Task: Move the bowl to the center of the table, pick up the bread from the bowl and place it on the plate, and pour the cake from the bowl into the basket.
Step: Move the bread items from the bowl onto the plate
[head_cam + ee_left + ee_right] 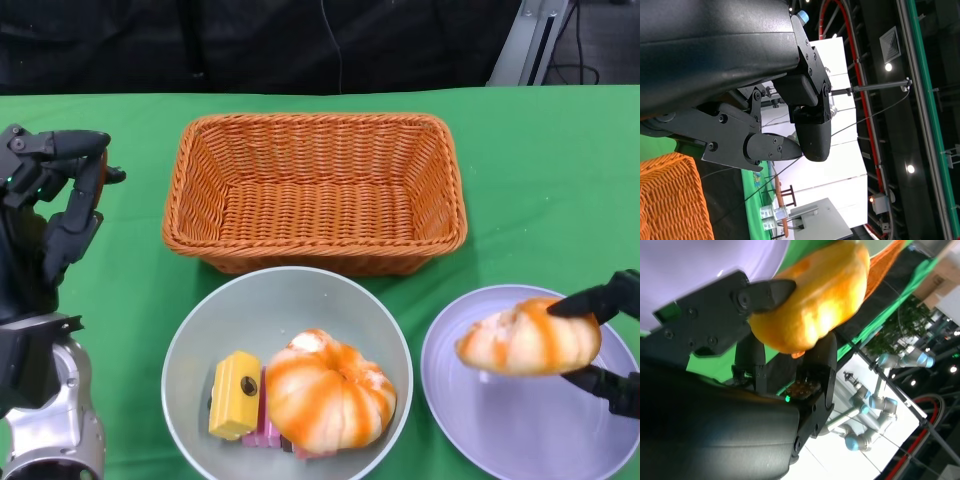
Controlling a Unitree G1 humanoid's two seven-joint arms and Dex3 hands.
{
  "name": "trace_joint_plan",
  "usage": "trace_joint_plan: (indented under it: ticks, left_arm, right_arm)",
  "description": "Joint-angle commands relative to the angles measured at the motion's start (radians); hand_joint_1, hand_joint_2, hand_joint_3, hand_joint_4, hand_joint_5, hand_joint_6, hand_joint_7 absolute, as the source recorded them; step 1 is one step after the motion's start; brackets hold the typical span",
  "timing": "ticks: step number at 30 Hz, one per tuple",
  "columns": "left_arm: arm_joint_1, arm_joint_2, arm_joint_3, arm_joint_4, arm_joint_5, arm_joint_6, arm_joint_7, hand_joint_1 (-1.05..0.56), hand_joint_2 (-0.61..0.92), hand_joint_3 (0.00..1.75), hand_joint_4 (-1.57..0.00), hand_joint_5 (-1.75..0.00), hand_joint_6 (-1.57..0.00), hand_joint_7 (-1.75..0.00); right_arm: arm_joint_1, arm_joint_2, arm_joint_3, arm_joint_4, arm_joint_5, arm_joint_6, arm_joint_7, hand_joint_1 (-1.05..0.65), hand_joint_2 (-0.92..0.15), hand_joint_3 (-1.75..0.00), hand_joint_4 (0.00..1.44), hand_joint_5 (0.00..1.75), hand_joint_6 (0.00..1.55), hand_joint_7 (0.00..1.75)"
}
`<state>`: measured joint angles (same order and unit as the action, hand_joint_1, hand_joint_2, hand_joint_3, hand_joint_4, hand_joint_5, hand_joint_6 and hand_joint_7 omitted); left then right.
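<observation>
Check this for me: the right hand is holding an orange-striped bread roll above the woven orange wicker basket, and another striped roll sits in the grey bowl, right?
Not quite. The right hand holds the orange-striped bread roll above the round lavender plate, not above the woven orange wicker basket; the head view shows this. The rest stands: another striped roll sits in the grey bowl.

Head view bright, evenly lit, sharp; wrist views darker, nearby hand blurred.

Head view down over table (560, 170); wrist views close, basket (315, 190) shared.
</observation>
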<state>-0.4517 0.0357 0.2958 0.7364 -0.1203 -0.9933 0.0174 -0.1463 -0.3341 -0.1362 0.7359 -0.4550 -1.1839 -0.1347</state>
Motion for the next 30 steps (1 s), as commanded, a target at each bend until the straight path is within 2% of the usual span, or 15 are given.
trace_joint_plan:
  ticks: [1, 3, 6, 9, 13, 17, 19, 22, 24, 27, 30]
  left_arm:
    - [0.013, 0.013, -0.003, -0.017, -0.014, 0.003, -0.005, -0.17, 0.92, 0.26, -0.77, -1.35, -0.88, -0.92]
    - [0.013, 0.013, -0.004, -0.018, -0.015, 0.003, -0.006, -0.17, 0.92, 0.25, -0.77, -1.35, -0.88, -0.92]
    - [0.013, 0.013, -0.005, -0.013, -0.006, 0.000, 0.005, -0.17, 0.92, 0.26, -0.77, -1.35, -0.88, -0.92]
    - [0.012, 0.014, -0.006, -0.010, -0.004, -0.005, 0.005, -0.18, 0.92, 0.27, -0.77, -1.35, -0.88, -0.92]
    - [0.014, 0.014, -0.006, -0.014, 0.002, -0.003, 0.011, -0.18, 0.92, 0.27, -0.77, -1.35, -0.89, -0.92]
    - [0.014, 0.015, -0.003, -0.011, 0.003, -0.001, 0.014, -0.18, 0.92, 0.27, -0.76, -1.36, -0.88, -0.93]
    - [0.014, 0.014, -0.004, -0.009, -0.007, -0.002, 0.004, -0.17, 0.92, 0.27, -0.76, -1.36, -0.88, -0.93]
    - [0.014, 0.016, -0.005, -0.006, -0.005, -0.006, 0.004, -0.18, 0.92, 0.26, -0.76, -1.35, -0.88, -0.93]
    - [0.014, 0.016, -0.005, -0.007, -0.002, -0.004, 0.007, -0.18, 0.92, 0.26, -0.76, -1.35, -0.88, -0.93]
    - [0.016, 0.014, -0.005, -0.010, -0.006, 0.000, 0.005, -0.18, 0.92, 0.26, -0.77, -1.35, -0.89, -0.92]
    - [0.014, 0.014, -0.005, -0.003, -0.012, -0.002, 0.000, -0.18, 0.92, 0.25, -0.76, -1.35, -0.89, -0.92]
  right_arm:
    - [-0.009, -0.046, -0.001, 0.001, -0.112, -0.004, -0.122, -0.09, -0.64, -0.47, 0.77, 1.39, 0.82, 1.02]
    - [-0.012, -0.055, 0.013, 0.007, -0.150, -0.002, -0.176, -0.09, -0.67, -0.42, 0.77, 1.38, 0.83, 1.01]
    - [-0.012, -0.112, 0.057, -0.012, -0.299, 0.054, -0.292, -0.10, -0.71, -0.33, 0.80, 1.28, 0.85, 0.93]
    - [-0.016, -0.155, 0.111, -0.019, -0.374, 0.100, -0.359, -0.09, -0.74, -0.26, 0.81, 1.22, 0.88, 0.84]
    - [-0.016, -0.194, 0.171, -0.030, -0.399, 0.145, -0.401, -0.09, -0.78, -0.16, 0.83, 1.15, 0.94, 0.68]
    - [-0.008, -0.223, 0.212, -0.047, -0.383, 0.183, -0.395, -0.14, -0.82, -0.04, 0.88, 0.82, 1.06, 0.29]
    - [-0.003, -0.232, 0.226, -0.055, -0.364, 0.190, -0.385, -0.15, -0.82, -0.02, 0.92, 0.68, 1.09, 0.18]
    - [-0.003, -0.241, 0.246, -0.057, -0.345, 0.191, -0.385, -0.14, -0.81, 0.00, 0.96, 0.59, 1.12, 0.12]
    - [-0.011, -0.242, 0.257, -0.043, -0.337, 0.183, -0.396, -0.13, -0.81, 0.00, 0.97, 0.58, 1.13, 0.10]
    - [-0.025, -0.237, 0.271, -0.020, -0.330, 0.174, -0.423, -0.12, -0.81, 0.00, 0.90, 0.90, 1.19, 0.11]
    - [-0.035, -0.234, 0.285, -0.006, -0.326, 0.177, -0.446, -0.12, -0.82, -0.01, 0.88, 1.02, 1.22, 0.12]
